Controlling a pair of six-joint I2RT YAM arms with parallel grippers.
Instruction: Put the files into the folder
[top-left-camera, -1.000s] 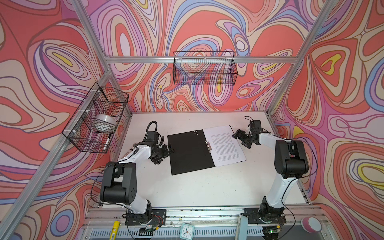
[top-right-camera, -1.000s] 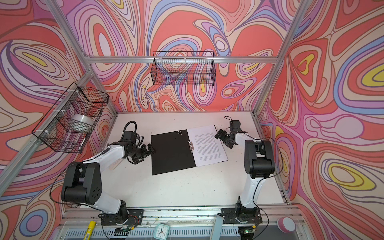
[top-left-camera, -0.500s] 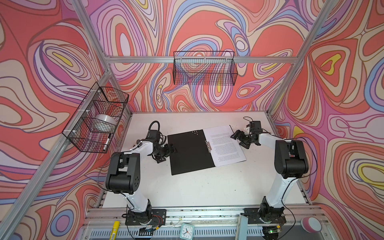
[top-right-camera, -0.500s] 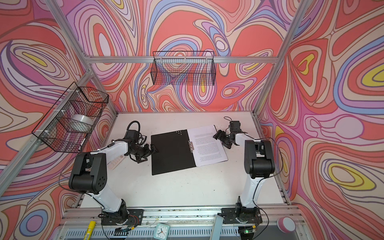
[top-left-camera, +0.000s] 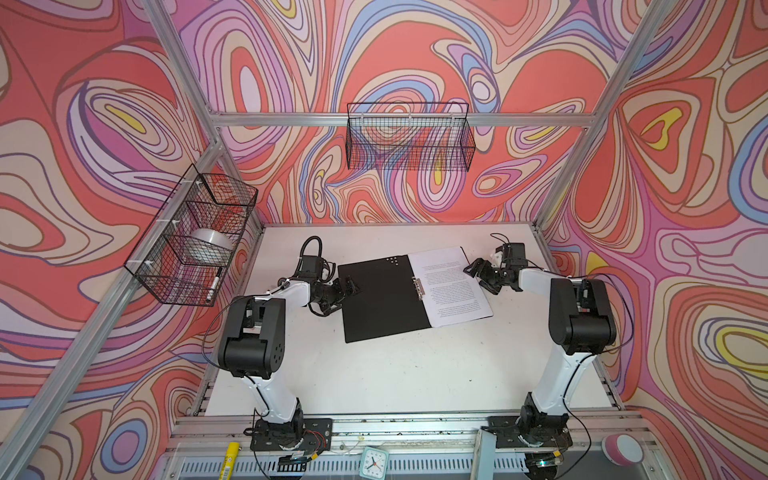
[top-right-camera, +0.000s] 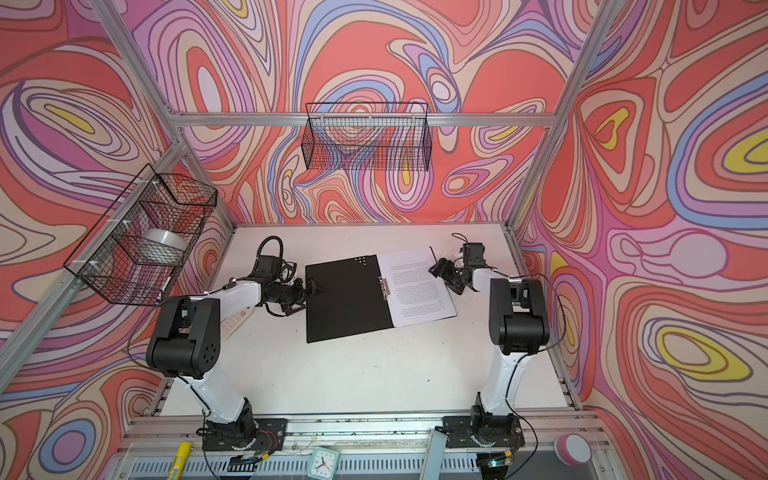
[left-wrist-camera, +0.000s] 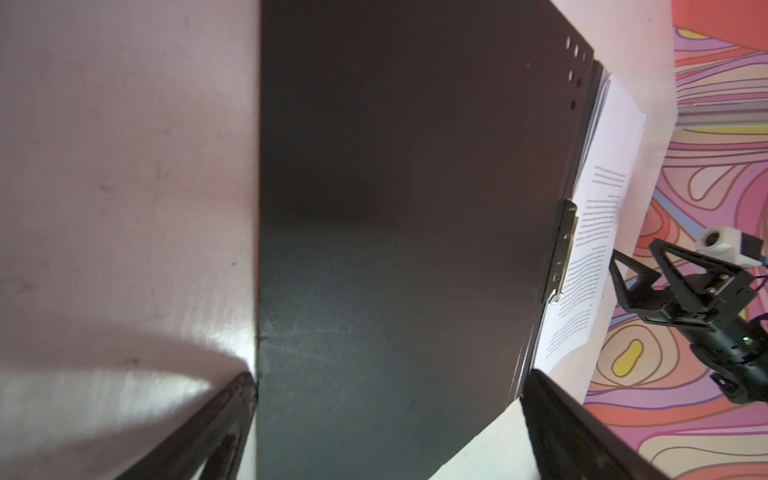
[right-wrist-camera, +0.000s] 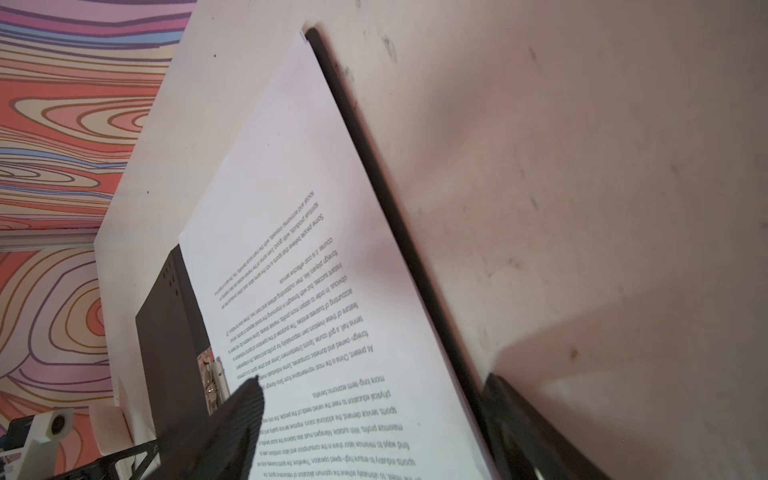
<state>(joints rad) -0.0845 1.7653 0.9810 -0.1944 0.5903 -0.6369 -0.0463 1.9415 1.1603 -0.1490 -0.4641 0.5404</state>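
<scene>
The folder (top-left-camera: 380, 299) is recorded lying open and flat on the surface (top-left-camera: 374, 374), in its far half and between the two arms, black inside turned up. The files (top-left-camera: 451, 286) are stacked on the folder's right half, print upward, with one long side against the metal clip (top-left-camera: 419, 287) at the spine. In the right wrist view a thin strip of black cover is noted along their outer side.

The left tool (top-left-camera: 343, 299) is held spread wide, low over the surface, at the folder's edge nearest the left arm. In the left wrist view the cover is seen between the fingers (left-wrist-camera: 232, 415); contact cannot be determined. The right tool (top-left-camera: 481, 277) is likewise spread, at the outer side of the files. One finger is seen over the printed sheet, and nothing is pinched.
</scene>
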